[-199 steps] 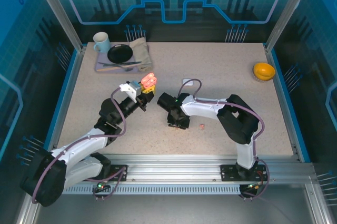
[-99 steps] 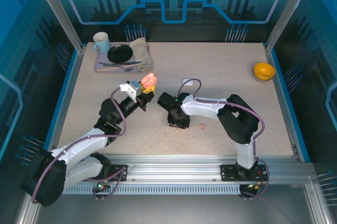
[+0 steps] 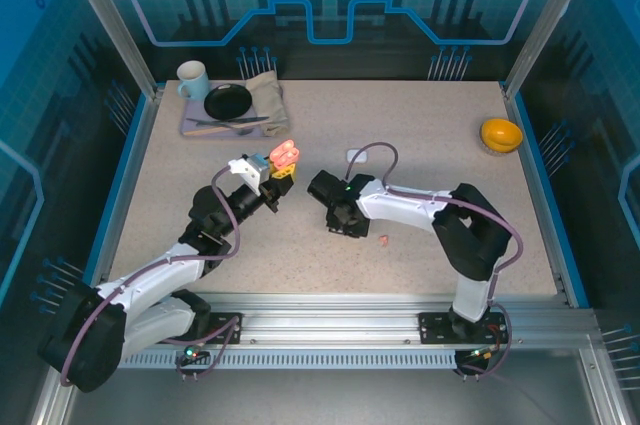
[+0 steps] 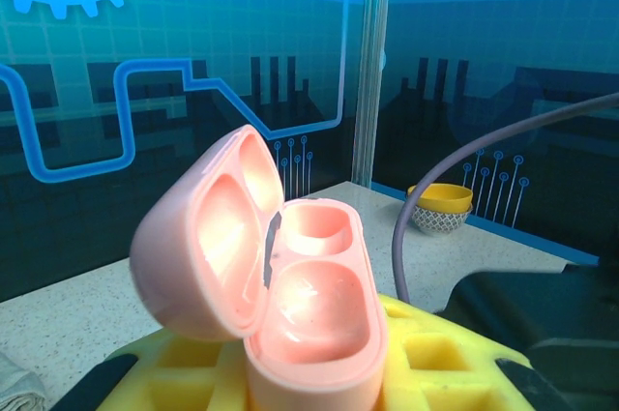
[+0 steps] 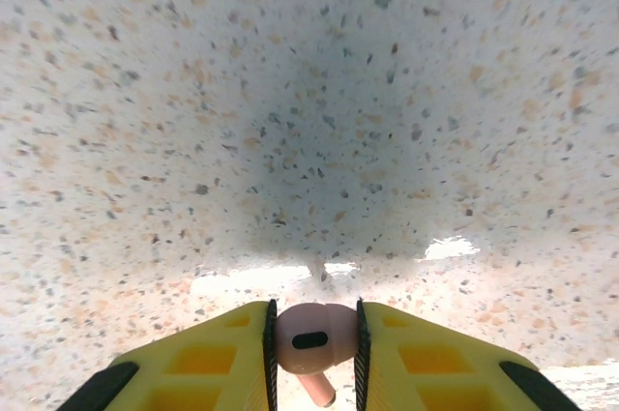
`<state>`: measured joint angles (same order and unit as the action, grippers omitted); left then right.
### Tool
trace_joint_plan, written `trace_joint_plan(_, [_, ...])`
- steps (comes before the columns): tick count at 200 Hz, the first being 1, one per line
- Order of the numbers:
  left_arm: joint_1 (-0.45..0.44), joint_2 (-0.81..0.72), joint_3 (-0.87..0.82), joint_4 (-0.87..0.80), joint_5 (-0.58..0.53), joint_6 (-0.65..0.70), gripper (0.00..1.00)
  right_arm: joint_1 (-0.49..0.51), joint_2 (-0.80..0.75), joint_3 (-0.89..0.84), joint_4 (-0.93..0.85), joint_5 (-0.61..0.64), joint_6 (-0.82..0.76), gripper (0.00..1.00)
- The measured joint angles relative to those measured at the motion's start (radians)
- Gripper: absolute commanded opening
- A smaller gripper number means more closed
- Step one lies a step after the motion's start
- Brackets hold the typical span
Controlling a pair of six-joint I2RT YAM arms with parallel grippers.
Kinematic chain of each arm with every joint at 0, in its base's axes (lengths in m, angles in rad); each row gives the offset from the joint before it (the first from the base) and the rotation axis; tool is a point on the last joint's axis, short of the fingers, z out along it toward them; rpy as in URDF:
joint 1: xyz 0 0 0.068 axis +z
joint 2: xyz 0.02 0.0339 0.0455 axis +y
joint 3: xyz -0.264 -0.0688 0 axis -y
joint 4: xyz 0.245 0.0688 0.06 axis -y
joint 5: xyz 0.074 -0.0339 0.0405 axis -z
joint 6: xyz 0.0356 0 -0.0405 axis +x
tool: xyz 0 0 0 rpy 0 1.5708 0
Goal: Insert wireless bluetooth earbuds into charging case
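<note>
The salmon-pink charging case (image 4: 314, 309) is open, lid tipped to the left, both wells empty. My left gripper (image 4: 311, 377) is shut on its lower body between yellow fingers (image 4: 440, 363). From above, the case (image 3: 284, 152) is held up over the table's middle by the left gripper (image 3: 272, 173). My right gripper (image 5: 312, 341) is shut on a pink earbud (image 5: 311, 336), stem pointing down, just above the speckled table. In the top view the right gripper (image 3: 343, 223) points down right of the case. Another pink earbud (image 3: 384, 240) lies on the table beside it.
A small white object (image 3: 354, 155) lies behind the right wrist. A tray (image 3: 190, 128) at the back left holds a mug (image 3: 192, 80), a black plate (image 3: 228, 101) and a cloth (image 3: 266, 95). A yellow bowl (image 3: 500, 133) sits at the back right, also seen as the bowl (image 4: 440, 206).
The right gripper has narrowed onto the pink earbud and its arm has shifted slightly right and stretched out. The left arm and the open case have stayed put.
</note>
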<state>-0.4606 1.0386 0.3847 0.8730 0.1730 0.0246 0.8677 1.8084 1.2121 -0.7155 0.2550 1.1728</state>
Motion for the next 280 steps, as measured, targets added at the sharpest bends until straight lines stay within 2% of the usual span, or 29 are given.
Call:
trace_joint_plan(39, [0.000, 0.006, 0.003, -0.005, 0.000, 0.000, 0.00, -0.014, -0.101, -0.019, 0.002, 0.042, -0.028, 0.26])
trace_joint_plan(81, [0.000, 0.010, 0.027, -0.027, 0.015, 0.000, 0.00, -0.051, -0.279, -0.040, 0.011, 0.098, -0.080, 0.26])
trace_joint_plan(150, [-0.002, 0.089, 0.116, -0.053, 0.095, 0.000, 0.00, -0.141, -0.592, -0.037, 0.158, 0.157, -0.307, 0.26])
trace_joint_plan(190, [-0.026, 0.178, 0.213, -0.066, 0.122, 0.000, 0.00, -0.169, -0.620, 0.024, 0.293, 0.125, -0.434, 0.26])
trace_joint_plan(236, [-0.060, 0.285, 0.343, -0.072, 0.124, 0.000, 0.00, -0.177, -0.621, 0.044, 0.472, 0.039, -0.499, 0.26])
trace_joint_plan(280, [-0.086, 0.352, 0.432, -0.093, 0.108, -0.005, 0.00, -0.177, -0.660, -0.064, 0.739, -0.045, -0.527, 0.26])
